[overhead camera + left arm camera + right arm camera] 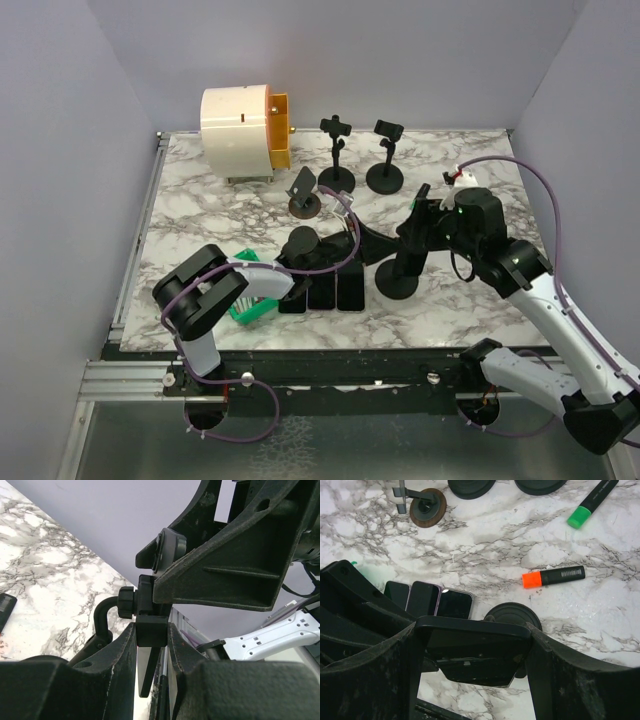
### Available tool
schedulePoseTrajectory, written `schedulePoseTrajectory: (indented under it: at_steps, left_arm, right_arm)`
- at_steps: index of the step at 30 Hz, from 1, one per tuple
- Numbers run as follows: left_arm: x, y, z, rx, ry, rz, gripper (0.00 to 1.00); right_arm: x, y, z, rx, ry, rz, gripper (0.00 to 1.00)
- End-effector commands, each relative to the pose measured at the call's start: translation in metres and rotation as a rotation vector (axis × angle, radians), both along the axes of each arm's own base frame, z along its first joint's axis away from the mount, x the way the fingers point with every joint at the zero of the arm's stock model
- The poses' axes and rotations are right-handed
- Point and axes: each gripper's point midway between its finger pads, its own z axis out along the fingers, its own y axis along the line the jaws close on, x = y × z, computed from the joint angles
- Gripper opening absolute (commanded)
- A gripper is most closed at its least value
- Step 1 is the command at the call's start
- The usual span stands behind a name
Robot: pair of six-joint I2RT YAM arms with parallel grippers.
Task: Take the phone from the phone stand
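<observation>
Top view, right gripper point(420, 212): closed at the head of the black round-based phone stand point(399, 284), whose base sits under the fingers.
Top view, left gripper point(345, 232): meets the same stand from the opposite side, just beside the right fingers.
Top view, surroundings: beyond both sets of fingers stand two black clamp stands point(337, 152), a brown-based stand point(305, 195) and a white-and-orange drum point(245, 135).
Left wrist view, left fingers point(117, 672): pinched shut on the stand's square black joint block point(151, 630). The right gripper's frame crowds overhead and hides the phone.
Right wrist view, right fingers point(370, 675): clamped on both side edges of the black rectangular phone point(472, 640), which spans the gap between them.
Right wrist view, beyond the fingers: three dark phones point(422, 597) lie flat on the marble table point(495, 545). An orange-capped black highlighter point(552, 576) lies further out, and a green-capped black highlighter point(592, 502) further still.
</observation>
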Motion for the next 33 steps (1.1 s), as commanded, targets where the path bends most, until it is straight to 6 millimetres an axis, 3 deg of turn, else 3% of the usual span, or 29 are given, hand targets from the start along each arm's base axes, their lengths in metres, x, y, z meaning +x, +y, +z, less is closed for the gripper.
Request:
schedulePoseTrajectory:
  at_steps: [1,16,33]
  left_arm:
    - [0.017,0.014,0.004,-0.048,0.018,0.048,0.0]
    - [0.016,0.007,-0.003,-0.047,0.042,0.007,0.0]
    - [0.014,0.002,-0.012,-0.037,0.053,-0.027,0.0]
  right_arm:
    - [0.0,-0.018,0.014,-0.006,-0.064,-0.057,0.0]
    - [-0.013,0.013,0.047,0.147,-0.161,0.108,0.0]
    - [-0.03,0.027,0.056,0.156,-0.195,0.256,0.0]
